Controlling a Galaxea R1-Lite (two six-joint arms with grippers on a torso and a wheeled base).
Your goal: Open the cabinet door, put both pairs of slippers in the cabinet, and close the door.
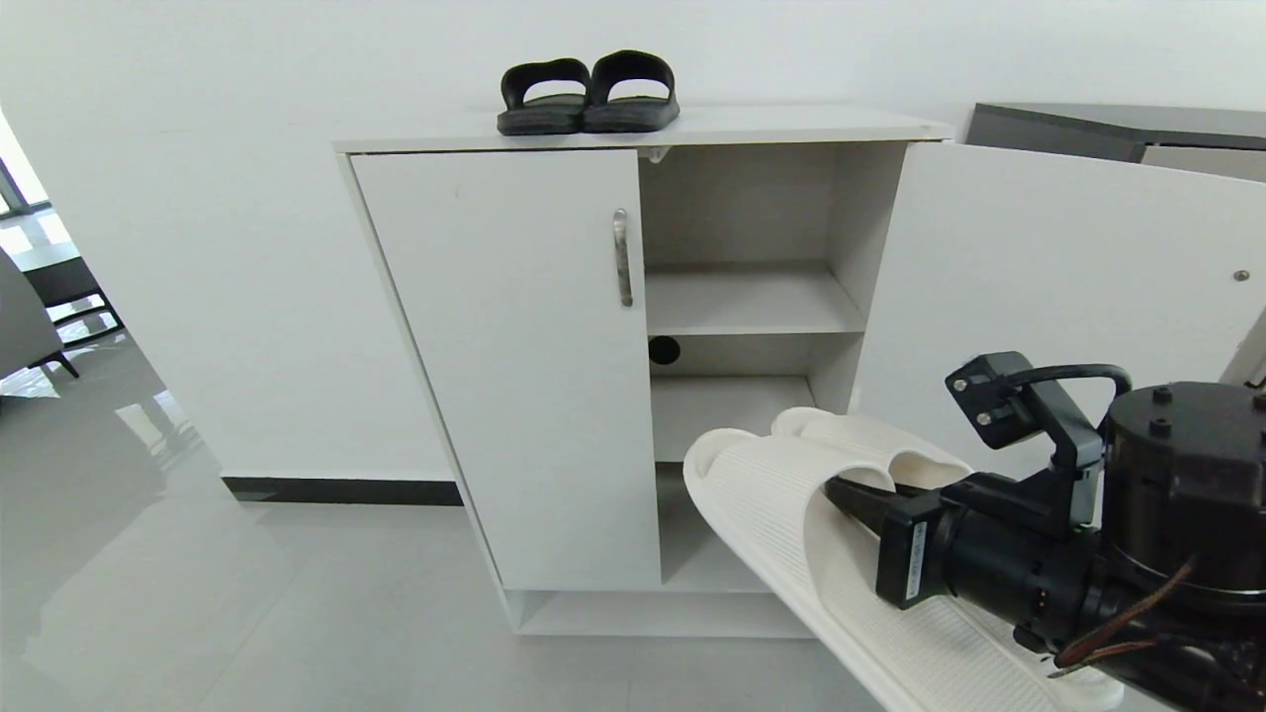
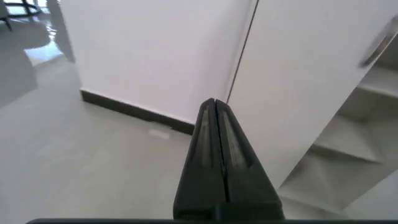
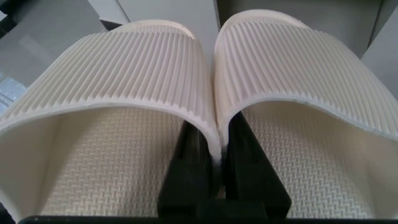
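Our right gripper (image 3: 216, 163) is clamped tight on the touching inner straps of the white ribbed foam slippers (image 1: 767, 499), toes pointing into the open white cabinet (image 1: 495, 376) just ahead; our left gripper (image 2: 216, 109), fingers pressed together, holds nothing

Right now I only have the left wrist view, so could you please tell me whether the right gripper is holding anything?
Observer: Yes, the right gripper is shut on the white slippers, pinching both straps together.
Operator: Thank you. Where is the other pair?
Observer: The black slippers sit side by side on top of the cabinet.
Operator: Is the right door open?
Observer: Yes, the right door stands swung wide.
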